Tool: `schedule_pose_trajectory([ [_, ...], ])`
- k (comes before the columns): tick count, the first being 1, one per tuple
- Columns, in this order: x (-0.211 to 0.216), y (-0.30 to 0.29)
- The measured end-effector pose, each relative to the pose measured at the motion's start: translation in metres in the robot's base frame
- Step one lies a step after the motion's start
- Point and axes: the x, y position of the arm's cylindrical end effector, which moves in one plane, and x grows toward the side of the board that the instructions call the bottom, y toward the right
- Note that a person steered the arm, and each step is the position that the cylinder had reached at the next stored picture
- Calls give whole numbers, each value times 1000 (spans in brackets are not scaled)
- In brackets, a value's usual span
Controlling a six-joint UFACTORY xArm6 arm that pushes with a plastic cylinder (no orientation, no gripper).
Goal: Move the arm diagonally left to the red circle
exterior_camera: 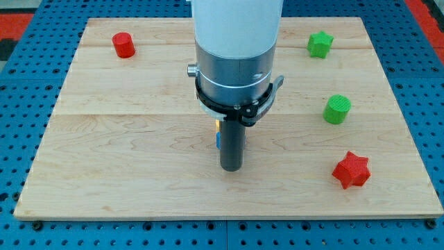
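Red circle [124, 44], a short red cylinder, stands upright near the wooden board's [139, 173] corner at the view's top left, well apart from my tip [230, 169] and diagonally up and to the view's left of it. My tip rests on the board a little below the middle, with no block touching its end. This arm carries no jaws, only the straight dark rod, so nothing is held or clamped.

Just beside the rod, on the view's left of it and slightly above my tip, a sliver of blue block [217, 139] and a bit of yellow block [217, 125] show; the rod hides most of both, and their shapes cannot be made out.

To the view's right of my tip, well apart, lie three blocks: a green star [320, 44] near the top right corner, a green cylinder [338, 109] below it, and a red star [351, 170] about level with my tip.
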Motion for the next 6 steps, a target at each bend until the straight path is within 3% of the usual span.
schedule_pose_trajectory([
  [1, -29, 0],
  [3, -6, -23],
  [4, -25, -61],
  [6, -108, -88],
])
